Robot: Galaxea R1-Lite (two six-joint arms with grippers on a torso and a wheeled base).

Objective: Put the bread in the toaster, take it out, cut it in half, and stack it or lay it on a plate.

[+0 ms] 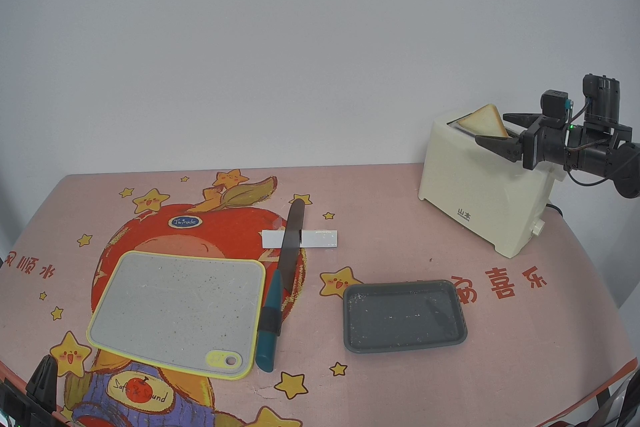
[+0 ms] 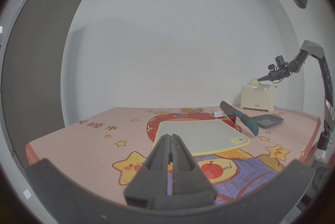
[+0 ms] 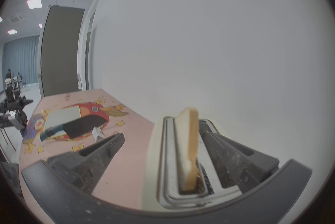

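Head view first: where is the bread sitting?

You are looking at the pale, brown-crusted bread slice (image 1: pixel 489 118) standing upright in a slot of the cream-coloured box toaster (image 1: pixel 490 195), with its top corner poking out. The toaster is standing at the far right of the pink cartoon-printed table (image 1: pixel 400 228).

And what is the right claw doing?

Your black right gripper (image 1: pixel 492 127) is hanging level with the top of the toaster with its fingers spread wide. In the right wrist view, the slice (image 3: pixel 186 144) is standing between the two fingers (image 3: pixel 104 151), and neither one is touching it.

And the left one?

Your left gripper (image 2: pixel 171 144) is hovering low over the near left edge of the table, its two fingers pressed together on nothing.

What else is lying around?

You are seeing a grey rectangular cutting board with a yellow-green rim (image 1: pixel 177 312) lying on the near left. A dark-bladed knife with a teal handle (image 1: pixel 280 288) is lying just beside its right edge, the blade crossing a small white strip (image 1: pixel 320 239). A dark grey rectangular plate (image 1: pixel 403 315) is sitting to the right of the knife, in front of the toaster.
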